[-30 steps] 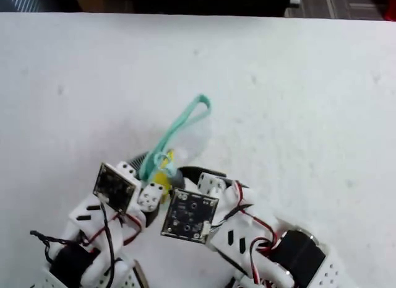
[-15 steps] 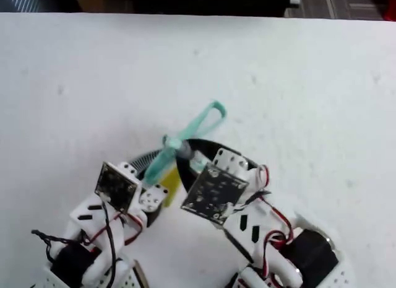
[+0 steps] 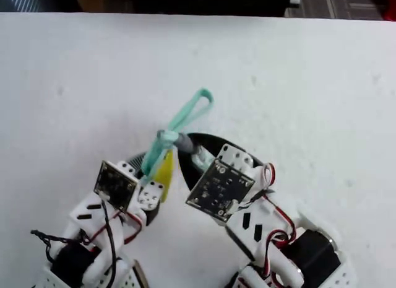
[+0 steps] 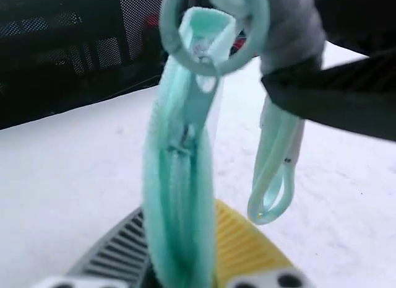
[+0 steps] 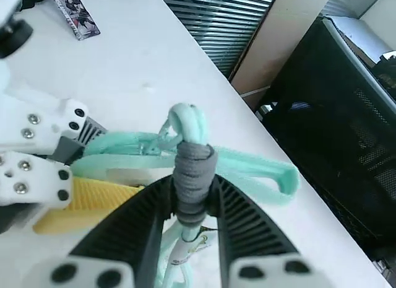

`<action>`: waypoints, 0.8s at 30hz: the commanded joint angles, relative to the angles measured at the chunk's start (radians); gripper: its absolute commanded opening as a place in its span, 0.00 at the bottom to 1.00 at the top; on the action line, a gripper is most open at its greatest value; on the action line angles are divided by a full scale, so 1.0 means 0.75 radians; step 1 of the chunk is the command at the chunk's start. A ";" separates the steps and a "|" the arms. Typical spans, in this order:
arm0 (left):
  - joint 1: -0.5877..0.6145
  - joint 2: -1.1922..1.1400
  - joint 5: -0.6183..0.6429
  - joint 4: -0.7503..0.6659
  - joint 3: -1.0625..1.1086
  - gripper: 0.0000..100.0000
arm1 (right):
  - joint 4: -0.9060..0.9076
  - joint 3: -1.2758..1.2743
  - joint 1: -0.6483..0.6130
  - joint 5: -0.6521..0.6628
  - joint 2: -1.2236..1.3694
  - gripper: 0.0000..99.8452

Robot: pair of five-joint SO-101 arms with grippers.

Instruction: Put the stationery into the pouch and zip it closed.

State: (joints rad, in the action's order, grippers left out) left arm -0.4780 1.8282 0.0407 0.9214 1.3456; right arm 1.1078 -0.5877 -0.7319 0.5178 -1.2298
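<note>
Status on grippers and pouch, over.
Left gripper shut on pouch edge. Right gripper shut on grey zipper pull. Strap loop hangs loose.

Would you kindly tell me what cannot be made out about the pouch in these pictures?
1. Contents: in the high view the left gripper and the right gripper, which is shut on the grey pull tab, cover much of the pouch. Whether anything lies inside cannot be told.
2. Zip: the left wrist view sits too close to trace it, so how far it is closed is unclear.
3. Pouch's near end: it runs off the left wrist view's edge.
</note>
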 commanded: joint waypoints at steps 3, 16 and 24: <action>0.005 0.001 -0.010 -0.025 -0.057 0.02 | -0.136 0.070 0.202 0.035 0.099 0.02; 0.013 0.001 -0.010 -0.018 -0.061 0.02 | -0.199 0.254 0.359 0.063 0.437 0.02; 0.005 0.001 -0.068 0.000 -0.061 0.02 | -0.199 0.338 0.560 0.072 0.560 0.02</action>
State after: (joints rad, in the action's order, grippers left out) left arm -0.4718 1.8267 0.0192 0.9137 1.3441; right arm 0.9943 -0.4112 -0.4005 0.5608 -0.8370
